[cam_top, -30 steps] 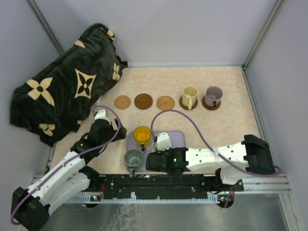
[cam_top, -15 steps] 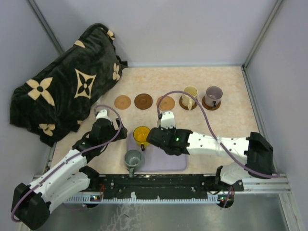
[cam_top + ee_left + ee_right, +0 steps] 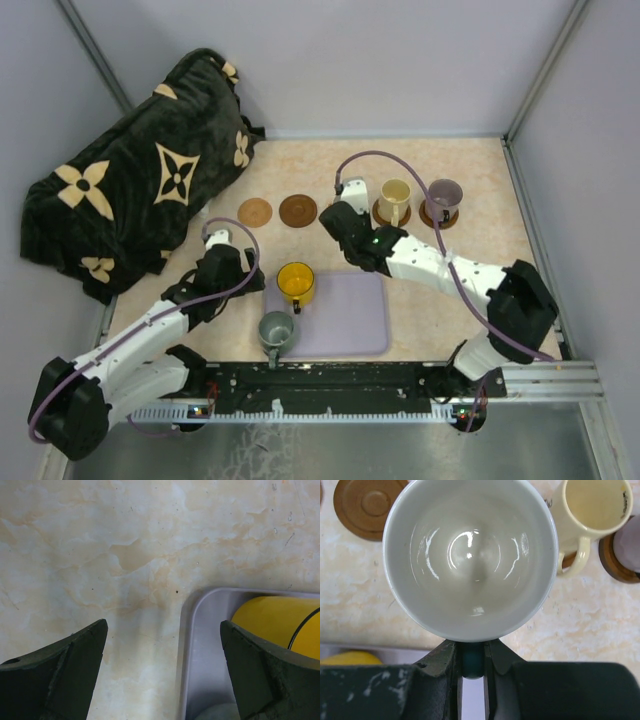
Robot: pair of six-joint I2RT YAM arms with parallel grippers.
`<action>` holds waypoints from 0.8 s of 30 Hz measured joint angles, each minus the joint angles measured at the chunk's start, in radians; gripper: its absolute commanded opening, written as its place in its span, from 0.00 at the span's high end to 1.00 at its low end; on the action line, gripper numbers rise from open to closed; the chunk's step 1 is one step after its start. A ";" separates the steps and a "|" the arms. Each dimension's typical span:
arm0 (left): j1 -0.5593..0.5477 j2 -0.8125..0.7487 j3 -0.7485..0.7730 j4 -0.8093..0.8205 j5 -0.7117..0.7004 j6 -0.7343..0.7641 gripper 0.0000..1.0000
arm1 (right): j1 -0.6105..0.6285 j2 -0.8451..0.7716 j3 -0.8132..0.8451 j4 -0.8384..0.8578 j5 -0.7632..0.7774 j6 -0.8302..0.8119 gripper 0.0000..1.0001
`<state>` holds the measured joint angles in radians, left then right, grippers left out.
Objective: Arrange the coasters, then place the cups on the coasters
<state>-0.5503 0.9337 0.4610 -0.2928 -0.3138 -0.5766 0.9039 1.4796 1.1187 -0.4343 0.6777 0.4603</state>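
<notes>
The right arm (image 3: 440, 270) stretches across the desk (image 3: 480, 250) to the far row. Its jaws are clamped on the blue handle (image 3: 471, 661) of the white cup (image 3: 470, 555), which is held upright, mouth up and empty. Seen from that wrist, the cup sits in the row between the dark brown coaster (image 3: 298, 210) on its left and the cream cup (image 3: 395, 198) on its right. What lies directly under it is hidden, and I cannot tell whether its base touches anything.

The cream cup stands on a dark coaster (image 3: 381, 214) with its handle turned toward the near side. Just to its right, the purple-grey cup (image 3: 443, 194) stands on another dark coaster (image 3: 428, 216). At the left end of the row lies a light tan coaster (image 3: 255, 211), just beside the dark brown one, and neither has anything on it.

Nearer to me is the lavender tray (image 3: 345, 320). The yellow cup (image 3: 296, 283) stands at its far left corner and the grey-green cup (image 3: 276, 328) at its near left corner.

The left arm (image 3: 150, 335) lies low to the left of the tray. Its jaws are spread wide with nothing between them, one finger over bare desk and the other over the tray's corner close to the yellow cup.

A dark blanket with tan flowers (image 3: 130, 190) is heaped in the far left corner.
</notes>
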 measured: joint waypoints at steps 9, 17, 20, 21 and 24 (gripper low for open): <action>0.000 -0.003 0.000 0.001 0.002 -0.003 0.00 | -0.099 0.196 0.135 0.050 -0.081 -0.057 1.00; 0.000 -0.006 0.000 0.001 0.013 -0.002 0.00 | -0.178 0.291 0.239 0.031 -0.170 -0.044 1.00; 0.000 -0.006 0.000 0.001 0.017 -0.002 0.00 | -0.201 0.302 0.251 0.025 -0.188 -0.041 1.00; 0.000 -0.006 0.000 0.001 0.018 -0.002 0.00 | -0.204 0.304 0.252 0.024 -0.192 -0.041 1.00; 0.000 -0.006 0.000 0.001 0.020 -0.002 0.00 | -0.209 0.319 0.257 0.023 -0.203 -0.041 1.00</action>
<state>-0.5503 0.9276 0.4610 -0.2916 -0.2939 -0.5789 0.6952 1.7981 1.3762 -0.4110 0.4747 0.4194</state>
